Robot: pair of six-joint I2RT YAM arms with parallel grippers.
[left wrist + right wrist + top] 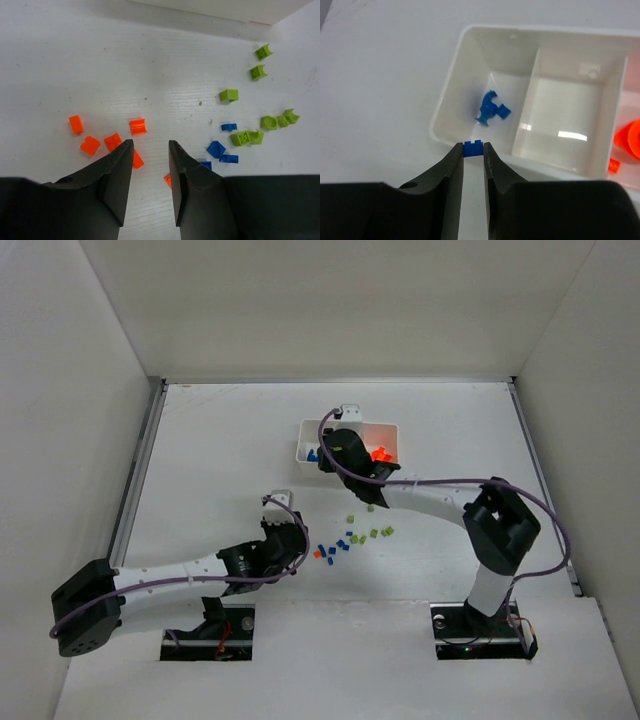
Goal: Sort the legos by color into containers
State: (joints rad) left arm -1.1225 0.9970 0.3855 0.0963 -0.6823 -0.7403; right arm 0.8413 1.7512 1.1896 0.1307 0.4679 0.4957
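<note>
Pinched tight in the right gripper (473, 150): a blue lego (473, 148), just short of the white tray's (540, 31) near wall. Straight ahead, past that wall: the box (507, 82) with other blue legos (490, 107). Left gripper (150, 150) partly open, low over orange legos (137, 126) on the table (100, 60), well apart from the tray.

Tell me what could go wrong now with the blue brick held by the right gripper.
The right gripper pinches the blue brick only at the tips, so it may slip. It seems to hang over the near wall of the tray, not clearly over the blue compartment; released here, it might fall outside.
</note>
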